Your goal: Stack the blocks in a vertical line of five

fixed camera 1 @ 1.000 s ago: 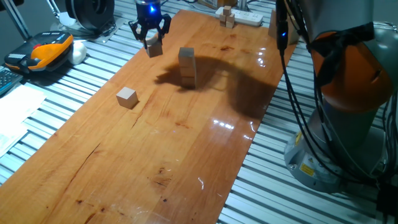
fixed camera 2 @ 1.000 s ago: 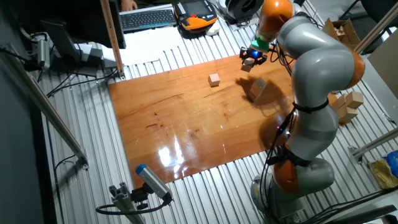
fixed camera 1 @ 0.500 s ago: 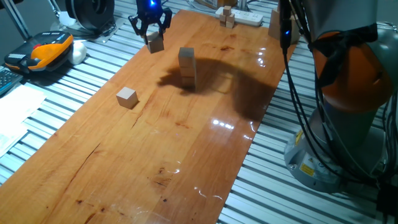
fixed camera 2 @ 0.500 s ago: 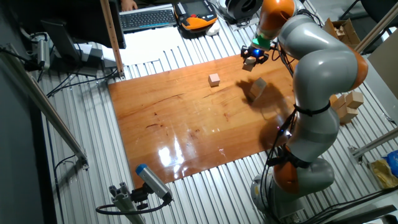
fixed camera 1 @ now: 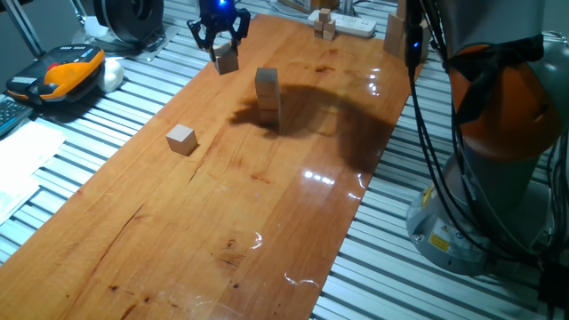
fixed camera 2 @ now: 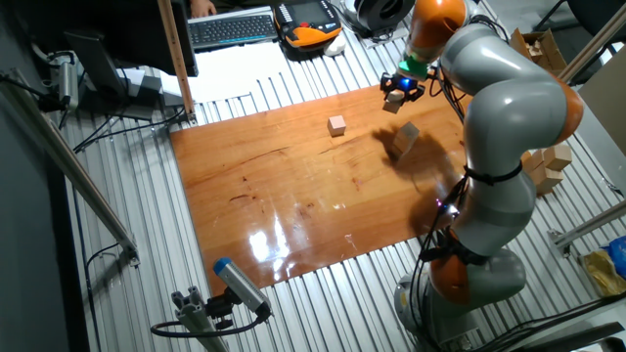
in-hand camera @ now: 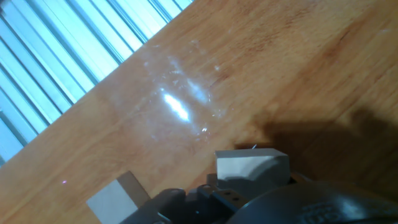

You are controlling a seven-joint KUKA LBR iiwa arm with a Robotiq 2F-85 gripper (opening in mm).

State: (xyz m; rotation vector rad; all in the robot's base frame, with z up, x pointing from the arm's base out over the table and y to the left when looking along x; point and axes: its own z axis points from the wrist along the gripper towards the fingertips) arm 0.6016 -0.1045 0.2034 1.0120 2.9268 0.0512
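Currently noted: gripper [fixed camera 1: 220, 42] closed on one block [fixed camera 1: 226, 60], held clear above the wooden board [fixed camera 1: 222, 204]. Stack of blocks [fixed camera 1: 268, 95] standing at 4 o'clock from the held block, apart. Single block [fixed camera 1: 181, 139] lying at 8 o'clock from the stack.

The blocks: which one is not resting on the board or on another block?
The block held in the gripper, raised above the board's far edge. The lone block lies flat; the rest form the stack.
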